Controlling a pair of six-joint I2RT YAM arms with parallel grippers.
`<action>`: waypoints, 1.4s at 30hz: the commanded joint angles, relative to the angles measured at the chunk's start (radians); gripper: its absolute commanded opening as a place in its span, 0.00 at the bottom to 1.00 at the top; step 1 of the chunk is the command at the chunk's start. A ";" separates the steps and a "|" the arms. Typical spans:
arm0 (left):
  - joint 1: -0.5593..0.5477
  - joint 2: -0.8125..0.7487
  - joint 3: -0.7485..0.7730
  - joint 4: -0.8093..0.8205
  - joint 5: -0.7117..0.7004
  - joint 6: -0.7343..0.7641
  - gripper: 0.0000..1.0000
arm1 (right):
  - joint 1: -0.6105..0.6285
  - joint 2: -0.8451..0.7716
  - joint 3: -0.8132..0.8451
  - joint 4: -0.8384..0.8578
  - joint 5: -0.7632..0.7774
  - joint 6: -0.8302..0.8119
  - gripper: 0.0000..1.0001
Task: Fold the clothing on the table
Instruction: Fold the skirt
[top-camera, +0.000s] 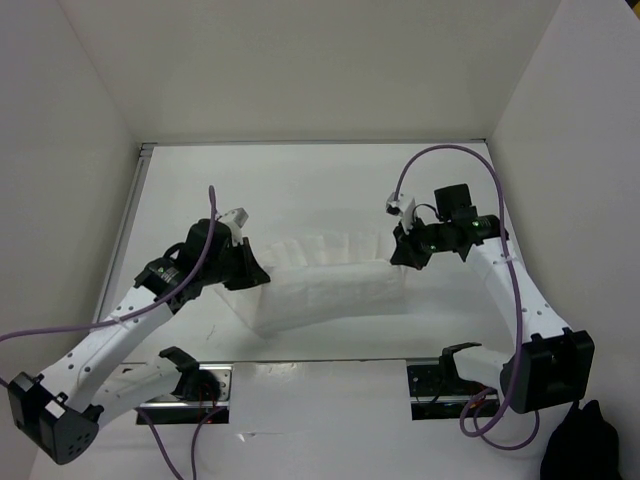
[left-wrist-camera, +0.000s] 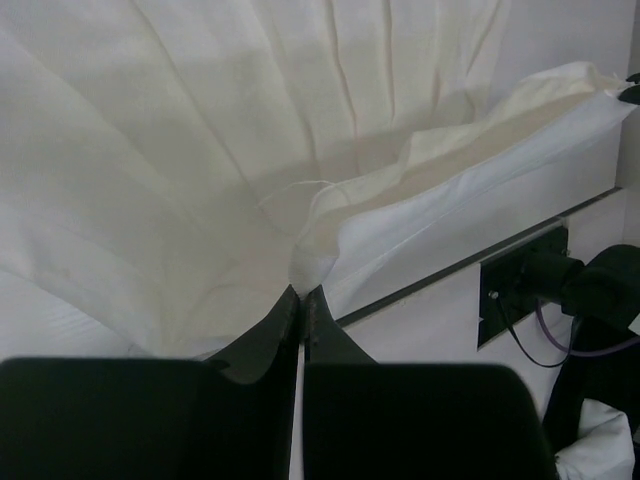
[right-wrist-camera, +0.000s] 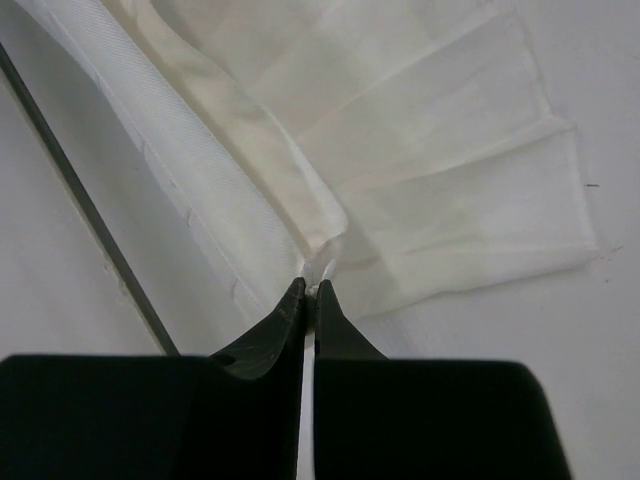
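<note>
Where the clothing (top-camera: 325, 285) lies: mid-bench, spanning the gap between the two tools, with its long side running left to right and bowed slightly toward the far wall.
Bench (top-camera: 330, 185): a flat white top with a thin metal rail (top-camera: 125, 225) along its left edge.
Left tool (top-camera: 252, 272): its fingers are pressed together on the clothing's left end. The wrist view shows fabric caught right at the tips, with creases fanning away from the pinch.
Right tool (top-camera: 405, 255): its fingers are pressed together on the clothing's right end. Its wrist view shows a bunched bit of edge nipped between the tips.
Fabric: white and thin, with a faint waffle weave along one band, drawn into long pleats between the two pinches. In the right wrist view, the edge away from the pinch rests flat on the bench.
Layers: the left wrist view shows one layer lying over another.
Cables (top-camera: 455, 150): purple, looping along each arm.
Mounting plates (top-camera: 440, 385): two black plates at the near edge, well apart.
Walls (top-camera: 60, 150): white and upright on three sides.
Markings: any on the arms are too small to read.
</note>
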 joint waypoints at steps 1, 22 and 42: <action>0.007 -0.053 -0.003 -0.051 -0.066 -0.033 0.00 | -0.017 -0.011 0.047 0.082 0.005 0.040 0.00; 0.007 0.047 0.082 0.082 -0.234 -0.157 0.02 | -0.007 0.397 0.277 0.648 -0.120 0.615 0.00; 0.206 0.438 0.292 0.091 -0.558 -0.252 0.35 | 0.045 0.819 0.720 0.779 0.207 0.639 0.79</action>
